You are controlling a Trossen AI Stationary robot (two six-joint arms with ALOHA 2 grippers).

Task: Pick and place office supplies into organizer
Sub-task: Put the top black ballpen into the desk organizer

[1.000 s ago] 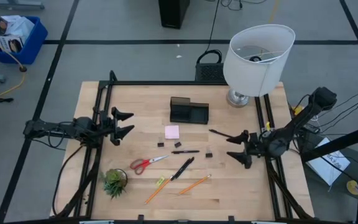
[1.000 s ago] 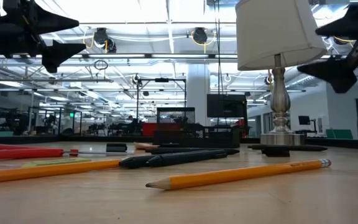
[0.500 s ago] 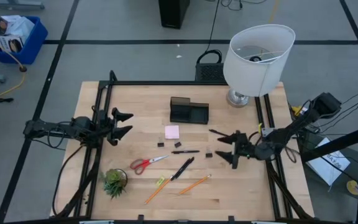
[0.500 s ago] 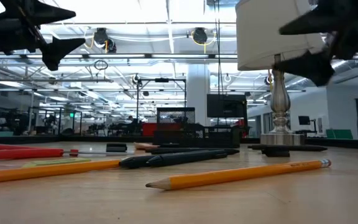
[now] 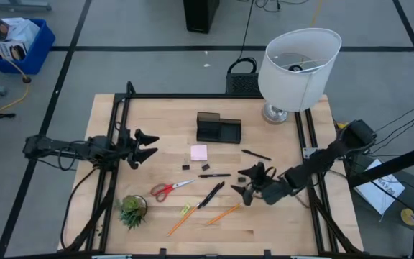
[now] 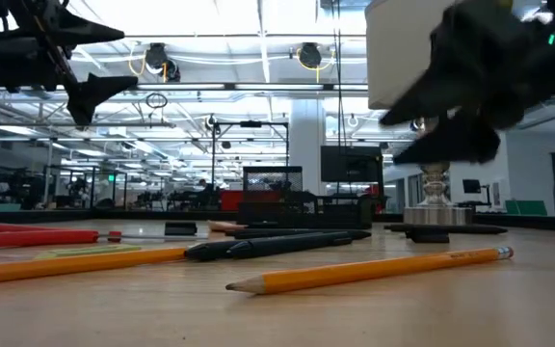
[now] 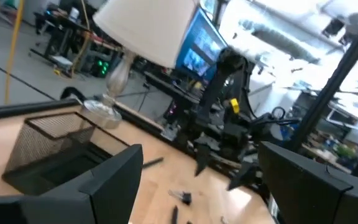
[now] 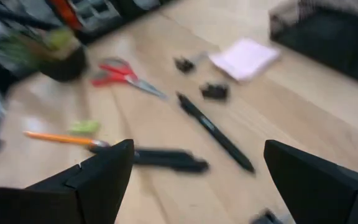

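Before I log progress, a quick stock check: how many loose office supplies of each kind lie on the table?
Black pens: 4
Orange pencils: 2
Red-handled scissors: 1
Pink sticky-note pad: 1
Small black clips: 3 in clear view
Small green item: 1
Total: 12

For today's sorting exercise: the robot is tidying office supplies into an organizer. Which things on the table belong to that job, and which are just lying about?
Belongs to the job:
organizer
scissors
sticky notes
pens
pencils
clips
right end effector, open above the pens and pencils

Just lying about:
lamp
potted plant
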